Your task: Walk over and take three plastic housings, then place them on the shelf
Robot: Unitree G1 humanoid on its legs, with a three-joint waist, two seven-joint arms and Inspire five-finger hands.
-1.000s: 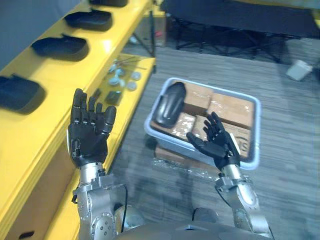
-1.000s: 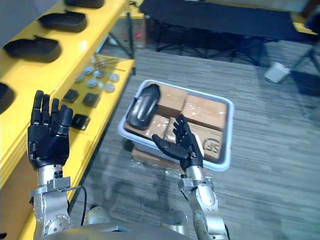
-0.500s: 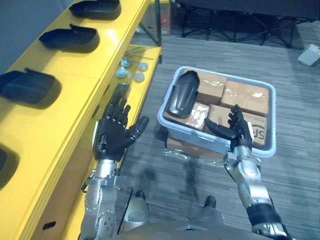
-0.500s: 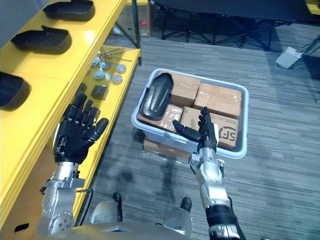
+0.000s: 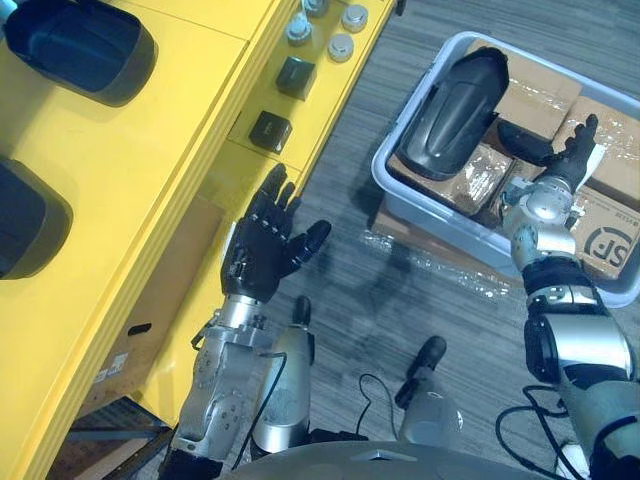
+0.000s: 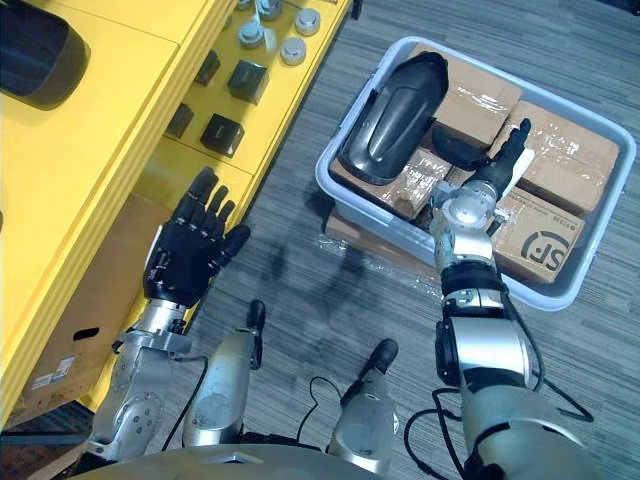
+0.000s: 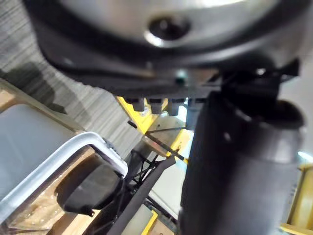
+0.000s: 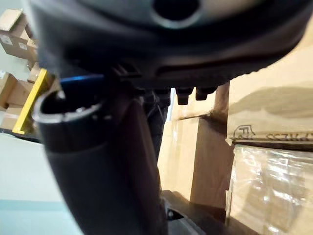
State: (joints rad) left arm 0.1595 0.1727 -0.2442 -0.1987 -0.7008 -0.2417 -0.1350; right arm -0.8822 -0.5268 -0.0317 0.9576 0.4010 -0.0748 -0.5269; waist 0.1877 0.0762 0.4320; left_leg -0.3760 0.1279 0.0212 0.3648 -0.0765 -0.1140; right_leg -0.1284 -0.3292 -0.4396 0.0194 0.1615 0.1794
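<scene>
**Housing in bin, neither hand grasping**

Task item: one dark plastic housing (image 5: 455,100) lies in a grey bin (image 6: 330,185) standing on a cardboard box. It rests on top of the cardboard boxes (image 6: 560,160) packed in the bin, along the side nearest the shelf. Its rounded shell faces up. The left wrist view shows the same housing (image 7: 88,188) just inside the bin rim.

Right hand (image 5: 560,160): over the bin, above the boxes and just beside the housing on its right. The fingers are straight and the thumb is spread towards the housing. The hand is released and grasps nothing. Whether the thumb tip touches the housing cannot be told.

Left hand (image 5: 265,250): raised above the floor, close to the front of the yellow shelf (image 5: 150,170) and well apart from the bin. Its fingers are spread and relaxed, and the hand is empty.

Shelf: two further dark housings sit on the top surface, one (image 5: 80,45) farther along and one (image 5: 20,215) nearer. The lower ledge carries small dark blocks (image 5: 268,130) and round metal parts (image 5: 340,45).
</scene>
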